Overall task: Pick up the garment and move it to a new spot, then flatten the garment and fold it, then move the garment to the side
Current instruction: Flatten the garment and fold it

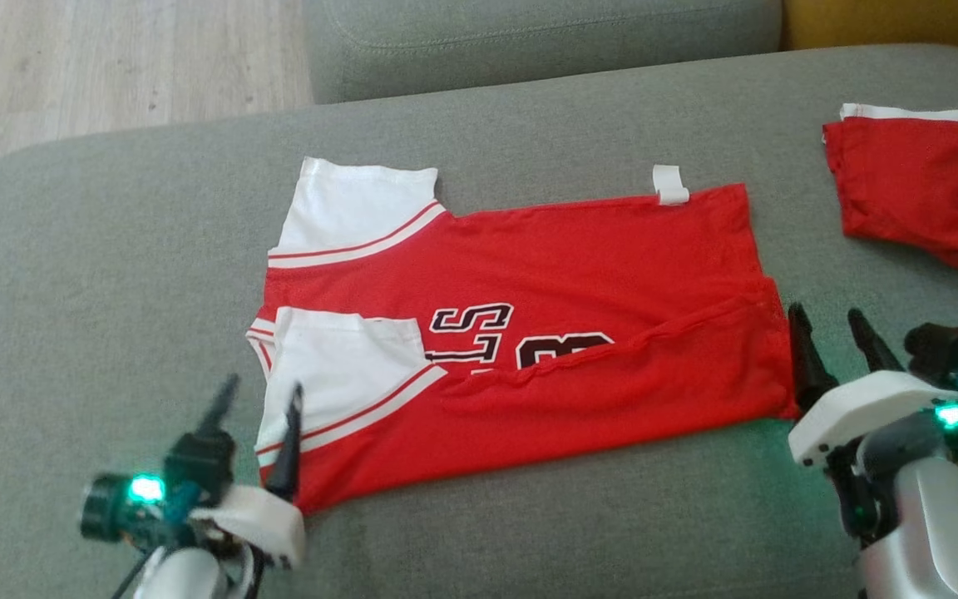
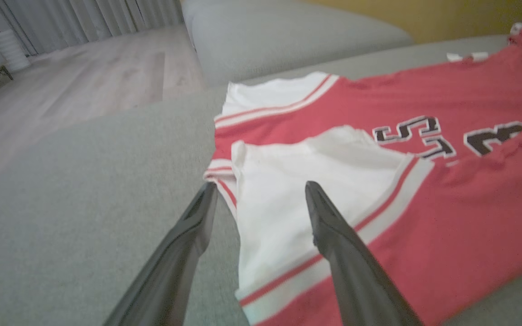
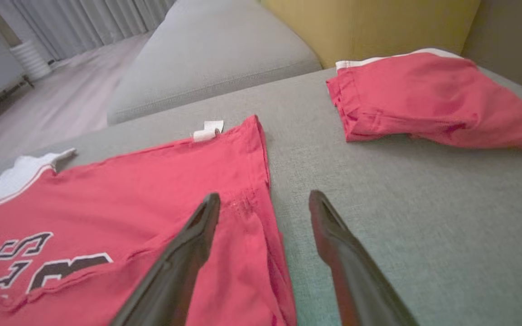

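A red jersey with white sleeves and black lettering, the garment [image 1: 545, 274], lies flat on the grey sofa cushion [image 1: 113, 274], its near long edge folded up over the front. My left gripper [image 1: 267, 395] stands open at the garment's near left corner, one finger over the white sleeve [image 2: 297, 181] and one over the cushion. My right gripper [image 1: 832, 324] is open at the near right corner, its left finger over the red hem [image 3: 247, 213]. Neither gripper holds anything.
A second red garment [image 1: 928, 187], folded, lies at the cushion's far right. Another grey cushion [image 1: 529, 33] and a yellow one [image 1: 903, 21] sit behind. Wooden floor [image 1: 71, 58] lies beyond the left edge. A white tag [image 1: 669, 185] sticks out of the jersey's far edge.
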